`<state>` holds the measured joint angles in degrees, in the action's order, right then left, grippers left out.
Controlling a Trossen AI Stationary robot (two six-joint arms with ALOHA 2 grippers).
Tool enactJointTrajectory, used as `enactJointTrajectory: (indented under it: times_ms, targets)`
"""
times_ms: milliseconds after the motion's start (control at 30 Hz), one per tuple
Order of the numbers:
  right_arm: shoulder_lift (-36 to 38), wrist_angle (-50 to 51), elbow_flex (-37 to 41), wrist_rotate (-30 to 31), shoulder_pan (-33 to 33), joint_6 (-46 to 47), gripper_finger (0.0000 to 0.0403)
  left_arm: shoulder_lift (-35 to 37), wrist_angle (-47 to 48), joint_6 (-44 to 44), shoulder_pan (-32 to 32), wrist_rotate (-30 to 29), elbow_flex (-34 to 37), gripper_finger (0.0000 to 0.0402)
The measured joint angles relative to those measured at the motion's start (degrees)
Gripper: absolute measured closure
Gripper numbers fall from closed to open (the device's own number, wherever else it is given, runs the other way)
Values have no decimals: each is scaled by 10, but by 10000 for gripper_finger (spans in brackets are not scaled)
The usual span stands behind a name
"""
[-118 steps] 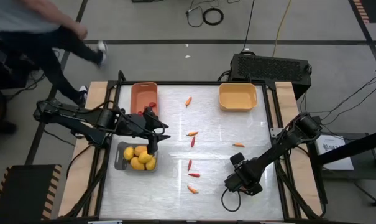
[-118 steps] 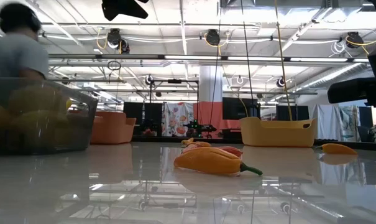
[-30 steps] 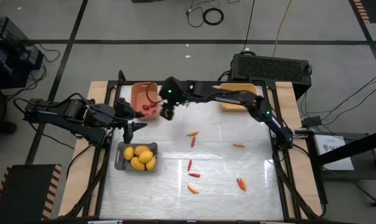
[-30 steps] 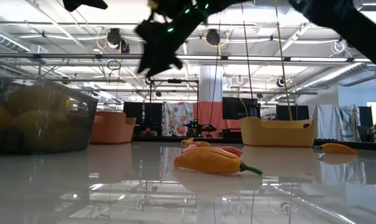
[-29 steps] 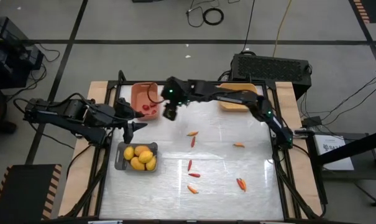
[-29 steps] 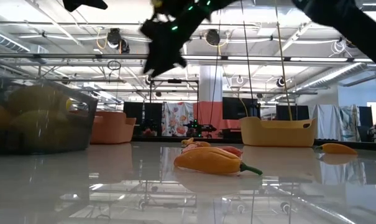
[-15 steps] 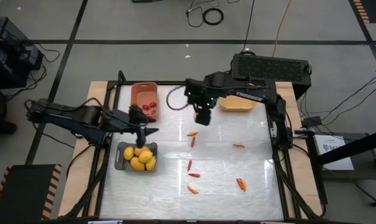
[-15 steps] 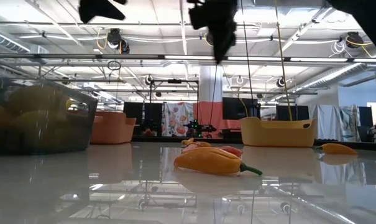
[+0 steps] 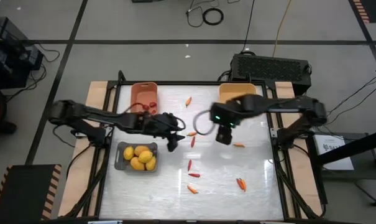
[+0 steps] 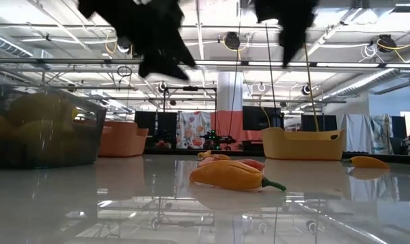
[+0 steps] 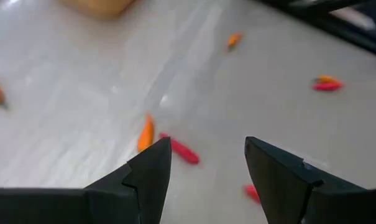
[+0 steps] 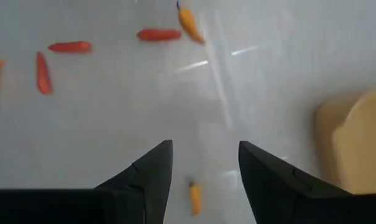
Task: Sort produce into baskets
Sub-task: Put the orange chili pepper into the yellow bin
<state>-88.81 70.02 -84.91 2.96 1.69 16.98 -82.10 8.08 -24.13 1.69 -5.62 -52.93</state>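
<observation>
My left gripper (image 9: 173, 146) hangs open over the table's middle, just right of the grey basket (image 9: 119, 163) that holds yellow fruits (image 9: 140, 156). In the left wrist view an orange pepper (image 11: 146, 134) and a red one (image 11: 183, 151) lie on the table beyond its open fingers (image 11: 207, 180). My right gripper (image 9: 224, 138) hangs open right of centre, pointing steeply down. An orange pepper (image 12: 194, 198) shows on the table between its fingers (image 12: 205, 174), apart from them. Dark red pieces (image 9: 151, 107) lie in the salmon basket (image 9: 138, 93).
The yellow basket (image 9: 228, 93) stands at the far right, partly under my right arm. Loose peppers lie about the middle (image 9: 192, 134), the far side (image 9: 188, 101), the right (image 9: 238, 145) and the near part (image 9: 192, 190) (image 9: 241, 183). One pepper (image 10: 235, 175) lies close in the low view.
My right gripper has swung away from the salmon basket toward the table's right and near side, tipping more steeply down. My left gripper has gone from the grey basket's far side toward the table's middle and has sunk. Both stay open, and the produce has not moved.
</observation>
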Motion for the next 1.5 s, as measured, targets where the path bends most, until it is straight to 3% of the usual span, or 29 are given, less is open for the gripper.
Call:
enactJointTrajectory:
  times_ms: [200,433,1133,1333,1500]
  targets:
    - [113,-66,171,-1,-57,165,227,-103,-20,-138,-17,1,-25,189]
    - [189,-133,268,-1,-99,241,227,-191,-20,-211,-9,0,-69,189]
    - [196,-161,278,1,-104,224,227,-311,-50,-249,34,-99,-99,194]
    - [196,-162,278,1,-104,227,227,-318,-47,-249,55,-140,-99,252]
    - [196,-162,278,0,-104,229,227,-318,-46,-249,55,-142,-99,310]
